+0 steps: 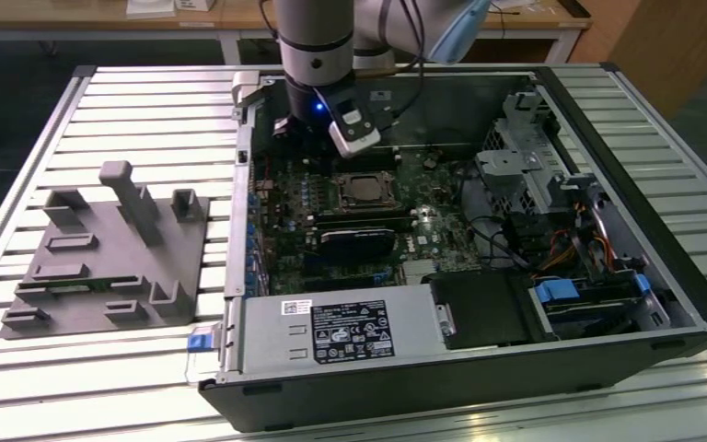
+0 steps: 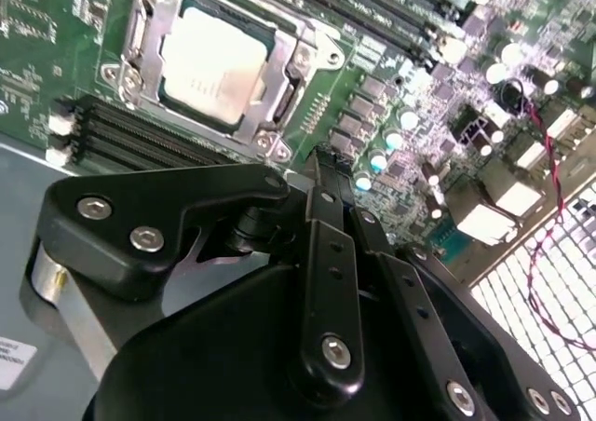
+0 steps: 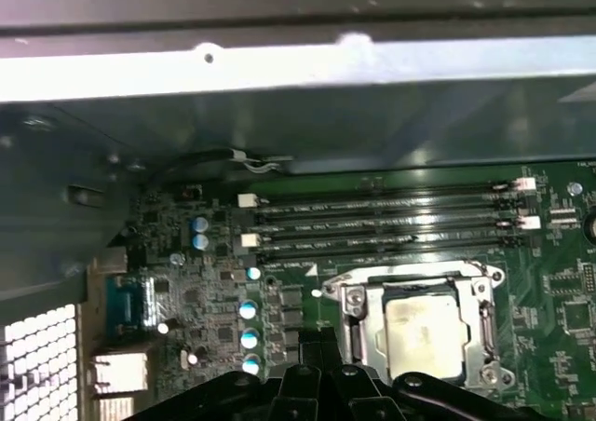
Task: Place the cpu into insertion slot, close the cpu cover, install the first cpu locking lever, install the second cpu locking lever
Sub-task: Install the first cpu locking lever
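Observation:
The pale silver cpu (image 2: 212,62) lies flat in the insertion slot (image 1: 360,191) on the green motherboard. The cpu cover (image 2: 291,56), a thin metal frame, lies down around the chip, seen again in the first wrist view as cpu (image 3: 419,323) and cover (image 3: 356,314). My gripper (image 2: 326,165) hovers beside the socket, over the row of small capacitors (image 2: 396,142), not touching the socket. Its black fingers (image 3: 321,342) are shut together with nothing between them. In the exterior view the arm's wrist (image 1: 319,92) stands over the board just behind the socket.
Memory slots (image 3: 382,221) run behind the socket, below the case's metal wall (image 3: 279,67). A black card (image 1: 356,241) sits in front of the socket, and the labelled power supply box (image 1: 329,331) nearer the case front. A grey fixture block (image 1: 108,258) stands on the slatted table.

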You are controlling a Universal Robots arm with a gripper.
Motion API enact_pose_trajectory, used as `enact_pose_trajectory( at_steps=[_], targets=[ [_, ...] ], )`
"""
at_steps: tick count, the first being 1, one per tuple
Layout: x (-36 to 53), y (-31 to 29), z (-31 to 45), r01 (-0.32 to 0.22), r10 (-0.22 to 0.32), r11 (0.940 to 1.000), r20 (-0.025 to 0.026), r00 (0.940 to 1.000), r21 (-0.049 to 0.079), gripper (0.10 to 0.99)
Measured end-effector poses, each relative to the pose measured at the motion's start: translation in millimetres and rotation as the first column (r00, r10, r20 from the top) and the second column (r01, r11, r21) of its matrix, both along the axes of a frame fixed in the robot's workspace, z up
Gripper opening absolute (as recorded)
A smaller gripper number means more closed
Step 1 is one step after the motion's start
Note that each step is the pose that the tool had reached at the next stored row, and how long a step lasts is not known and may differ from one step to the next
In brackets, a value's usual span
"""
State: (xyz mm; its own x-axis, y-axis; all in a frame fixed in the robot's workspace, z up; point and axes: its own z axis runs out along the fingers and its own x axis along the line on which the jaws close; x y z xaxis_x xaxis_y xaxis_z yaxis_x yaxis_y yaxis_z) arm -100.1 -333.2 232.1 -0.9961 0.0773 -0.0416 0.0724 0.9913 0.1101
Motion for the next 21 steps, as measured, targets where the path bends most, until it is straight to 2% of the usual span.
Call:
enact_pose_trajectory(
  at_steps=[2, 8, 15, 21],
  targets=[
    [-2.8, 0.0, 0.0, 0.0, 0.0, 0.9999, 0.0011, 1.0, 0.014, 0.106],
    [-8.6, -0.3, 0.0, 0.0, 0.0, 0.9969, 0.0041, 1.0, 0.079, 0.106],
    [-13.9, -0.6, 0.0, 0.0, -0.001, 0.9883, 0.0073, 1.0, 0.152, 0.106],
    [-14.1, -0.7, 0.0, 0.0, -0.001, 0.9879, 0.0073, 1.0, 0.155, 0.106]
  ],
)
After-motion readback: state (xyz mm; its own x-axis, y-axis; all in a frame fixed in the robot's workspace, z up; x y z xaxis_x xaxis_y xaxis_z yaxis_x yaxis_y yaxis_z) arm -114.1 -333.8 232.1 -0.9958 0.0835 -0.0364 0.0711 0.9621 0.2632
